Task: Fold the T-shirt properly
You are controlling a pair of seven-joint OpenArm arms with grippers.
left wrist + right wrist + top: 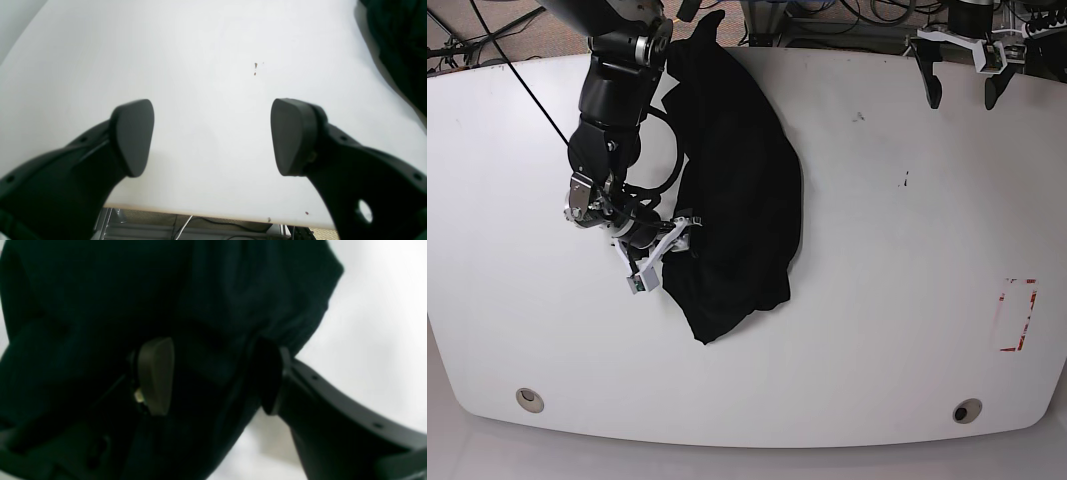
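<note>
We are working the right gripper [213,376], jaws part open astride a fold of the shirt [742,180] (still bunched), aiming to pinch one layer only, while the left gripper [212,136] is hanging wide open and empty over bare tabletop [206,50].

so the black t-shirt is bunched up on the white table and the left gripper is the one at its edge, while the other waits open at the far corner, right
Not quite. The base view shows the right gripper at the edge of the bunched T-shirt. The left gripper is the one waiting open at the far corner of the table.
</note>
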